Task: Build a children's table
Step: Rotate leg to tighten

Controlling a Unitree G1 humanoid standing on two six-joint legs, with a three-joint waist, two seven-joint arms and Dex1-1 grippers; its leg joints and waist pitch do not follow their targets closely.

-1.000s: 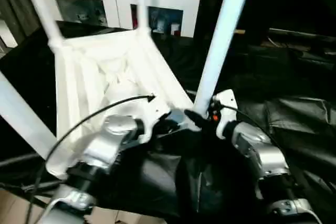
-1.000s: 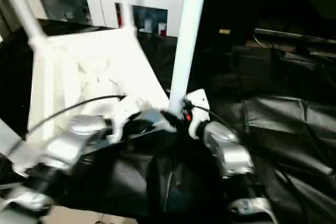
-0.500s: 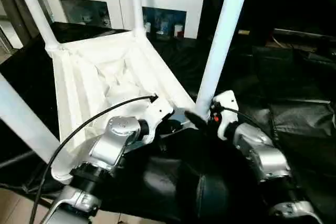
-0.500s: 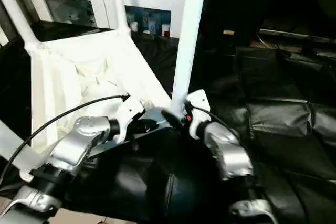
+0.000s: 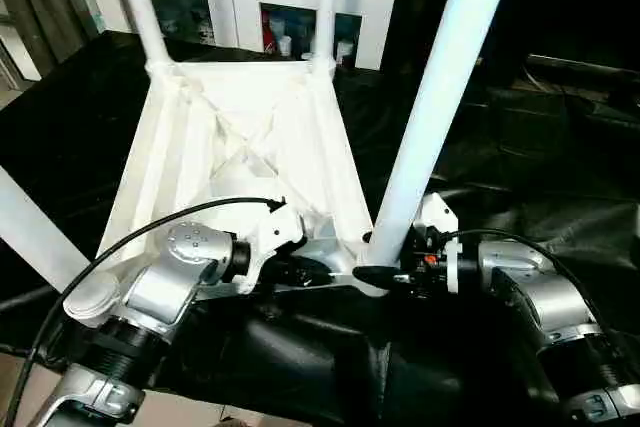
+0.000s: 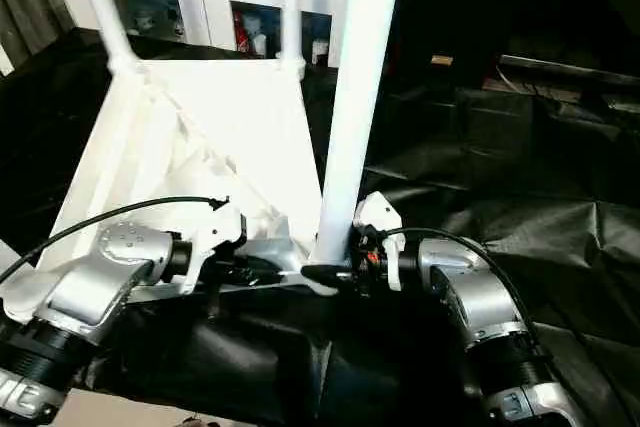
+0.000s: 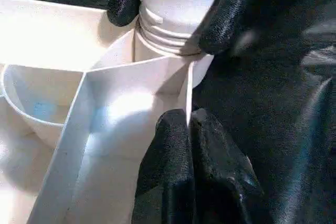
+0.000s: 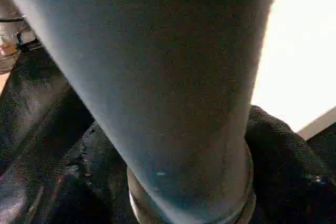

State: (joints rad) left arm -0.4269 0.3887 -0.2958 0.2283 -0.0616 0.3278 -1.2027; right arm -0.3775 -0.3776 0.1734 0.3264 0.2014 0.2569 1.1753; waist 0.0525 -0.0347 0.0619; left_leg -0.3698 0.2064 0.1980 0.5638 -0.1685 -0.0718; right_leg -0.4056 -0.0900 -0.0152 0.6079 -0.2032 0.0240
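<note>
On the black-draped surface [image 5: 90, 97] our upturned children's table [image 5: 250, 147] now sits squarer than a moment ago; our left jaws [image 7: 189, 129] pinch its rim, our right jaws [image 5: 385, 272] clasp the near leg [image 5: 430, 117] at its threaded socket, probably seating it

You see the children's table [image 5: 240, 152] lying upside down, ribbed white underside up — 4 white tube legs rising from its corners, the near-right leg [image 5: 435, 107] seated in its corner socket.
</note>
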